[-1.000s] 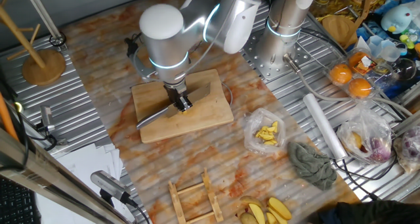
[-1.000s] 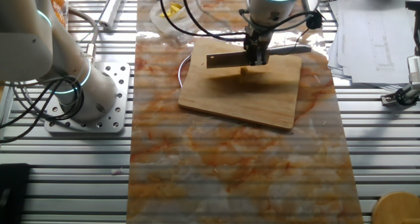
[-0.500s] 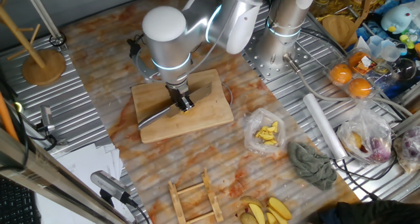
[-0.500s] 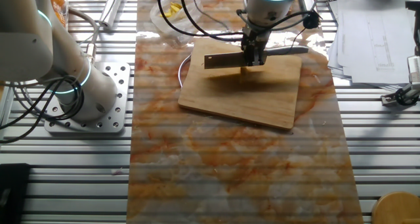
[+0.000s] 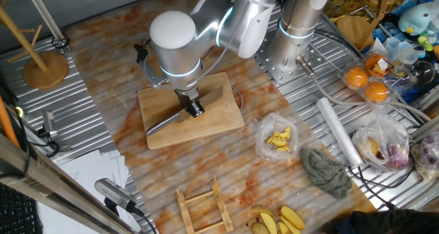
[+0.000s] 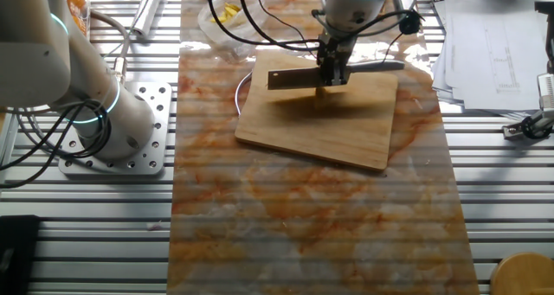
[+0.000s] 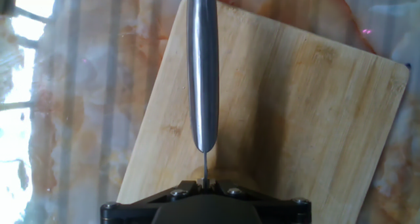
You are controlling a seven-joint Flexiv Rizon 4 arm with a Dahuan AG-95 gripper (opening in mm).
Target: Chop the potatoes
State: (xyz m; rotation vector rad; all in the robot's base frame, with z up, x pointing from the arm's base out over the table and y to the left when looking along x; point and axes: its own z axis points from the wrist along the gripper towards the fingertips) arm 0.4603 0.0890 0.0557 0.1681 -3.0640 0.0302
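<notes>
My gripper (image 5: 194, 109) is shut on a steel knife (image 5: 164, 122) and holds it over the wooden cutting board (image 5: 219, 121). In the other fixed view the gripper (image 6: 332, 70) holds the knife level, blade (image 6: 290, 77) to the left and handle (image 6: 381, 67) to the right. A small pale-yellow potato piece (image 6: 322, 91) seems to lie on the board (image 6: 320, 126) right under the gripper. The hand view shows the knife (image 7: 202, 66) edge-on above the board (image 7: 308, 119); the potato does not show there.
A clear bag of bright yellow pieces (image 5: 278, 139), a grey cloth (image 5: 328, 171) and a white roll (image 5: 338, 131) lie right of the board. Yellow wedges (image 5: 281, 220) and a wooden rack (image 5: 202, 205) are at the front. A second arm's base (image 6: 112, 122) stands nearby.
The gripper and knife have shifted slightly along the board, toward the blade side. The board has not moved.
</notes>
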